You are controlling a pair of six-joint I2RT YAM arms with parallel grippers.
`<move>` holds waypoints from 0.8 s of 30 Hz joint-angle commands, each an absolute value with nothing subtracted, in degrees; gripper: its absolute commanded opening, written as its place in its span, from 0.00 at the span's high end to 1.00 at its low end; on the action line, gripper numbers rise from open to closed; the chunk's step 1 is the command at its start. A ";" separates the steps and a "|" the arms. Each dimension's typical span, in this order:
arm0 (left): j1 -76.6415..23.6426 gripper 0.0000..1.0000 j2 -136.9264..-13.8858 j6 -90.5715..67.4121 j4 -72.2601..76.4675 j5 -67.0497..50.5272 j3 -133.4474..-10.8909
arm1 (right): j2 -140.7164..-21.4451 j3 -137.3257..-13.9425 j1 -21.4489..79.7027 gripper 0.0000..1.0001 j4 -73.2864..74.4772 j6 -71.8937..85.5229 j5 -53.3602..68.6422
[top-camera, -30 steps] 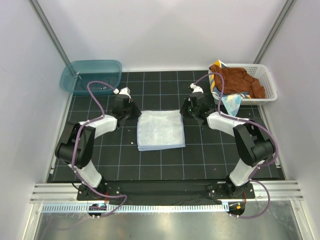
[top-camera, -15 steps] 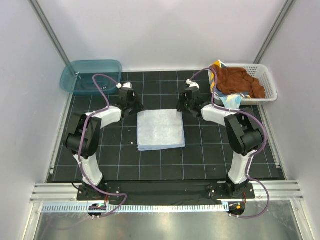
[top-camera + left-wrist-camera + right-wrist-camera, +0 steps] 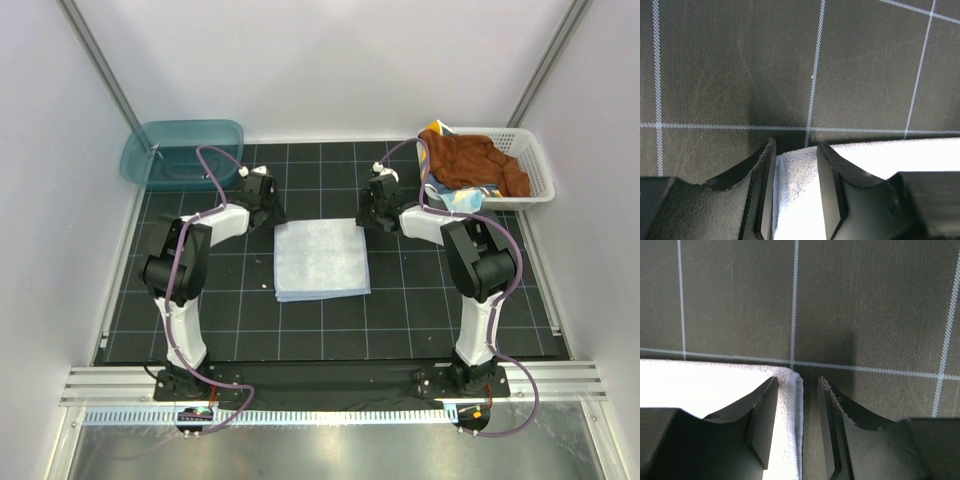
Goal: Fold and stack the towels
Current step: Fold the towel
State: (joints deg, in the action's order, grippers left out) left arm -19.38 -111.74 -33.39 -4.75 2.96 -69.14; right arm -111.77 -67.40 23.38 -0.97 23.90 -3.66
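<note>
The folded towel [image 3: 321, 260] is a plain, pale blue-white. Under it the surface [image 3: 400, 310] is black, crossed by a thin white grid. The tub [image 3: 182, 152] is see-through teal and the basket [image 3: 537, 172] is white lattice. In the basket are a rust-brown towel [image 3: 475, 160] and a light blue towel [image 3: 434, 133] edged in yellow-orange. The left claw [image 3: 795, 147] and right claw [image 3: 797, 382] are both matte black.
</note>
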 commanded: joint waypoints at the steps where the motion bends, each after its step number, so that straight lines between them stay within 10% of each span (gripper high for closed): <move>1: -19.16 0.59 -113.20 -32.43 -8.00 4.04 -70.66 | -112.58 -69.87 22.85 0.55 -1.49 23.47 -3.43; 24: -19.16 0.86 -113.64 -32.08 -9.32 4.66 -71.37 | -113.99 -71.72 22.32 0.69 -1.41 23.99 -0.97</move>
